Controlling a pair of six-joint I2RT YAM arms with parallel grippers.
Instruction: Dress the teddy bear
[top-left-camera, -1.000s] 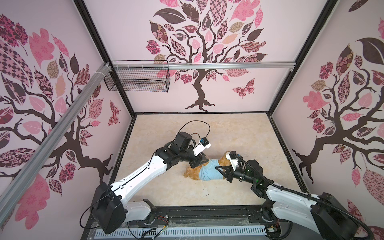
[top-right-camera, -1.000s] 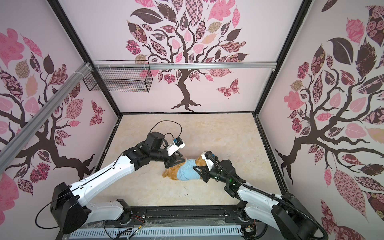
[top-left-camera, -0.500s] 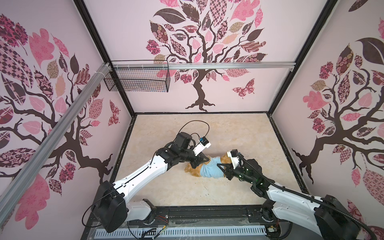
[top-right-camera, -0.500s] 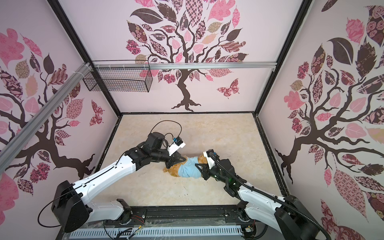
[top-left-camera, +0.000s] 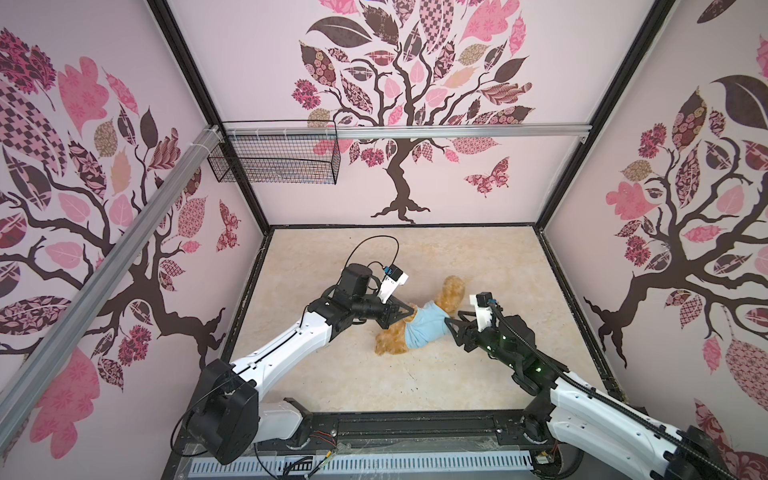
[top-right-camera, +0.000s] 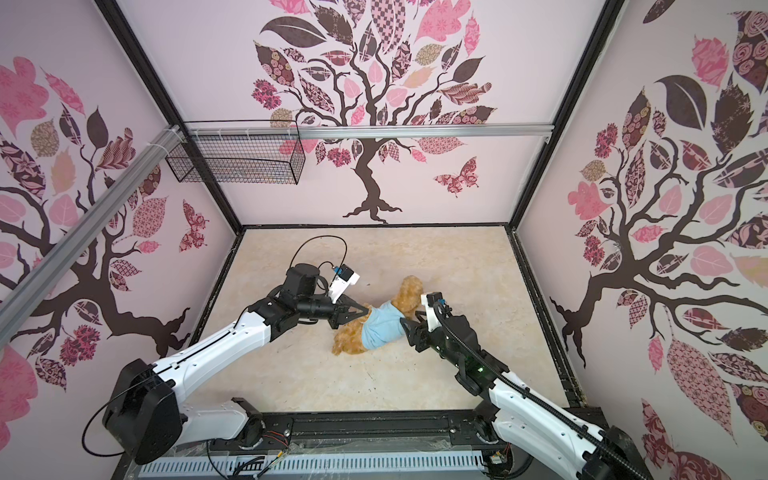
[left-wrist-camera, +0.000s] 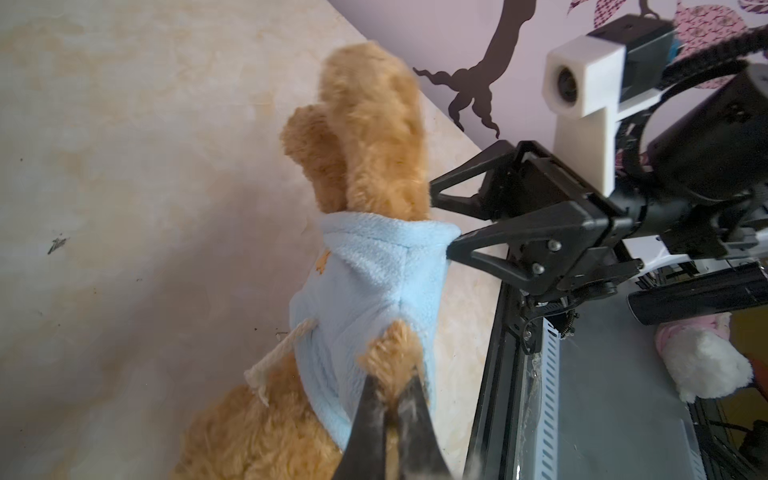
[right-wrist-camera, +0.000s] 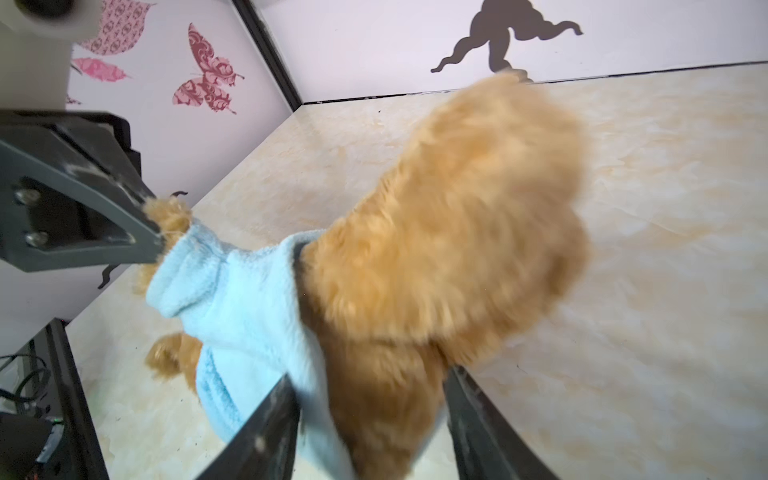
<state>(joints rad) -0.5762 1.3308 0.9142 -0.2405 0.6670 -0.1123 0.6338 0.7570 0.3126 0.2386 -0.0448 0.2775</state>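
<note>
You have one teddy bear (top-left-camera: 449, 294) (top-right-camera: 409, 296) of curly golden-brown plush lying about the middle of the table (top-left-camera: 332, 374), a flat beige top mottled like marble. Its stubby legs point to the far edge and its rounded head to the near left corner. One hoodie (top-left-camera: 426, 325) (top-right-camera: 380, 327) of soft light blue fleece wraps its trunk, and one cream twisted cord (left-wrist-camera: 282, 353) hangs from it. Your left hand (top-left-camera: 412, 308) (left-wrist-camera: 395, 386) has its two thin black fingers pinched tight on a tuft of the bear's fur that pokes out of the hoodie. Your right hand (top-left-camera: 449, 322) (left-wrist-camera: 440, 222) (right-wrist-camera: 370, 378) is at the hoodie's opposite side with its two fingers spread apart. Fur and fleece lie between them and one tip touches the fleece edge, but they are not closed on anything. One black wire basket (top-left-camera: 274, 158), box-shaped, hangs on the rail above the far left corner.
</note>
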